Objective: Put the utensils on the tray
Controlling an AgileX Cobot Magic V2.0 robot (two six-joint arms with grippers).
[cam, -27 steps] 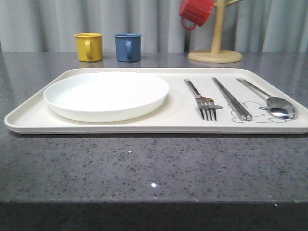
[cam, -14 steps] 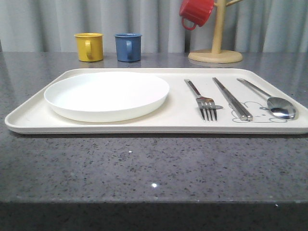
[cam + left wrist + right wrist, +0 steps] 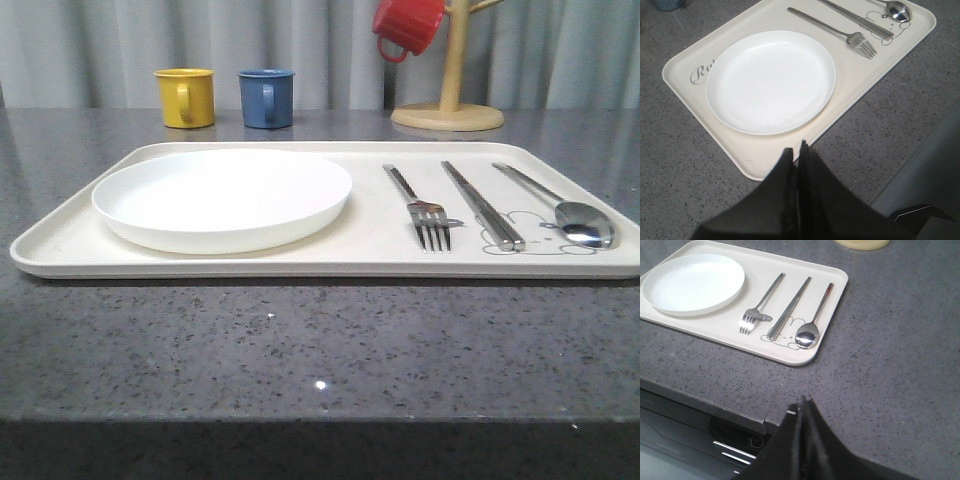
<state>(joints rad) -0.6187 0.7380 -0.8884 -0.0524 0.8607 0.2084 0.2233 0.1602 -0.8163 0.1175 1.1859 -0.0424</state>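
A cream tray (image 3: 70,240) on a grey counter holds a white plate (image 3: 222,197) on its left, then fork (image 3: 428,215), chopsticks (image 3: 483,205) and spoon (image 3: 582,222). The left gripper (image 3: 799,150) hovers off the tray's near edge, fingers pressed together, holding nothing; the right gripper (image 3: 802,405) hangs over bare counter, likewise closed and empty.

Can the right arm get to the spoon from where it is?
Probably yes. The spoon lies bare at the tray's right end, nothing on top of it, and only open counter lies between it and the shut right gripper.
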